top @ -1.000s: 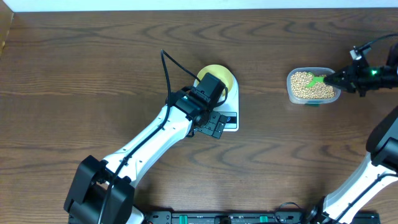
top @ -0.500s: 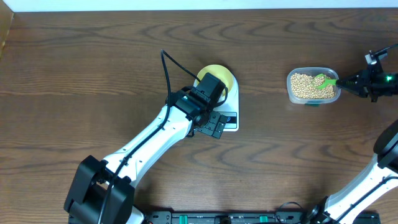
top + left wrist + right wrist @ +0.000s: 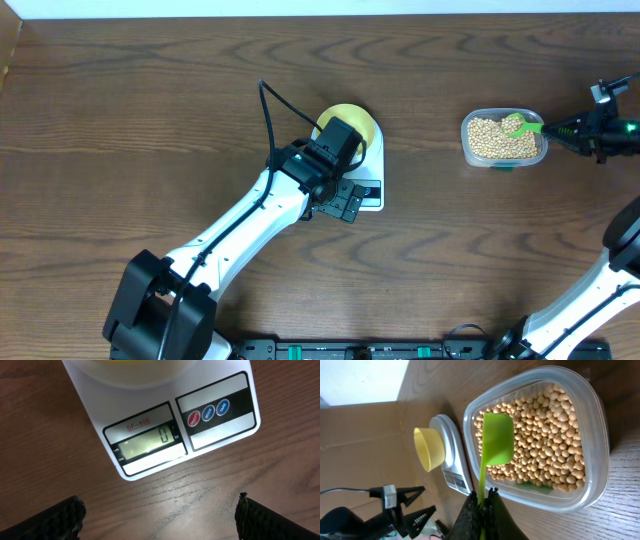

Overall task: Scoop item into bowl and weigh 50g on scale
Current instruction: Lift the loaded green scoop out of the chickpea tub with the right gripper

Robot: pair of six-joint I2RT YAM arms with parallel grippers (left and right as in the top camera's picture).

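Observation:
Tan beans [image 3: 497, 139] [image 3: 545, 430] fill a clear plastic tub [image 3: 468, 150] [image 3: 597, 450] at the right. My right gripper [image 3: 562, 128] [image 3: 484, 497] is shut on the handle of a green scoop [image 3: 518, 127] [image 3: 497, 437], whose head sits over the beans in the tub's right half. The pale-yellow bowl [image 3: 358, 119] [image 3: 427, 449] stands on the white scale [image 3: 372, 196] [image 3: 210, 435] [image 3: 451, 455]; its display reads 0. My left gripper [image 3: 343, 206] [image 3: 159, 506] hangs open just in front of the scale's display end, with bare wood between its fingers.
The left arm [image 3: 250, 225] stretches diagonally from the front left to the scale and covers part of the bowl. A cardboard edge [image 3: 8, 50] shows at the far left. A black rail [image 3: 350, 351] runs along the table's front edge.
My right gripper has drawn back to the right with the scoop, whose head now lies over the tub's right side. The left arm, bowl and scale have not moved.

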